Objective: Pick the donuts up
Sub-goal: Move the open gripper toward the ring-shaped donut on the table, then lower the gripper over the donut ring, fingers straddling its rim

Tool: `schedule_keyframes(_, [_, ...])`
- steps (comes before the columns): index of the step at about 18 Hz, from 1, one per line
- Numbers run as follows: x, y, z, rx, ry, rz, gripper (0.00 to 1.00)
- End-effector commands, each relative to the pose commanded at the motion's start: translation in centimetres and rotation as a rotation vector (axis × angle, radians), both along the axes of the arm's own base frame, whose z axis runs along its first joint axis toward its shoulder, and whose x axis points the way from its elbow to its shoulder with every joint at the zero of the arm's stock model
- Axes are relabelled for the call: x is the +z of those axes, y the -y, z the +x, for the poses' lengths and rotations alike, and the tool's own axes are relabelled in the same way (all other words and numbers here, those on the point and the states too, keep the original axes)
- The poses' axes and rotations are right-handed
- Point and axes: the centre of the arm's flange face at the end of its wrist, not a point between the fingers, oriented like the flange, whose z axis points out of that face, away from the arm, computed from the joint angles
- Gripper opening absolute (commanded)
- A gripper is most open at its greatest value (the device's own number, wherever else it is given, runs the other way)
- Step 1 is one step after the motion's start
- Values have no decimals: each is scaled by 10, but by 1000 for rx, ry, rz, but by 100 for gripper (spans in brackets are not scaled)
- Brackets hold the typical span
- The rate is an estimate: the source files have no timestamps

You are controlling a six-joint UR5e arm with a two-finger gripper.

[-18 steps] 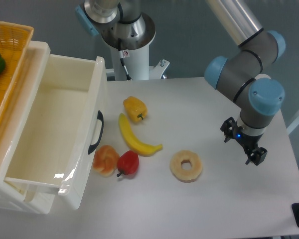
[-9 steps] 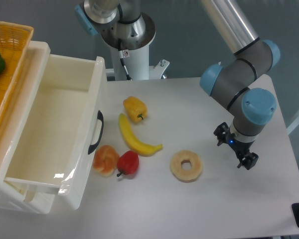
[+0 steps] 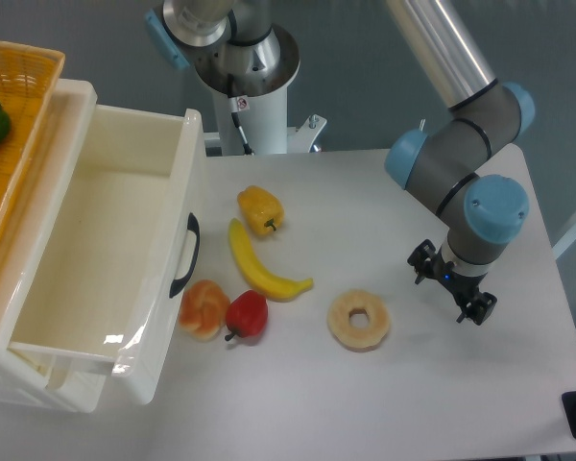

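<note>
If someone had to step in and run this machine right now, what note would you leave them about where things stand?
Gripper: jaws open, empty, hanging to the right of the donut, not touching it.
Donut: flat on the table, just right of the banana tip and the red pepper, clear of both.
Done: nothing picked up yet.
Left: bring the gripper over the donut, lower it, close, lift.

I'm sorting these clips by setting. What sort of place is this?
Most likely a robotics lab bench: a robot arm with a pincer over a plain white table, toy food such as a donut and banana, and an open white drawer.
</note>
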Motion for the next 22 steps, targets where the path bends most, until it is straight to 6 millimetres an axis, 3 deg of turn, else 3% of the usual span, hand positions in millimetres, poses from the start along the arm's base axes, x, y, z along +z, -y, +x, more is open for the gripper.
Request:
schedule_keyframes(4, [5, -13, 20, 96, 43, 49, 100])
schedule_keyframes(8, [-3, -37, 39, 145, 65, 42, 100])
schedule_keyframes(19, [-24, -48, 47, 162, 92, 25, 100])
schedule_keyframes(22, [-27, -50, 46, 161, 93, 20, 95])
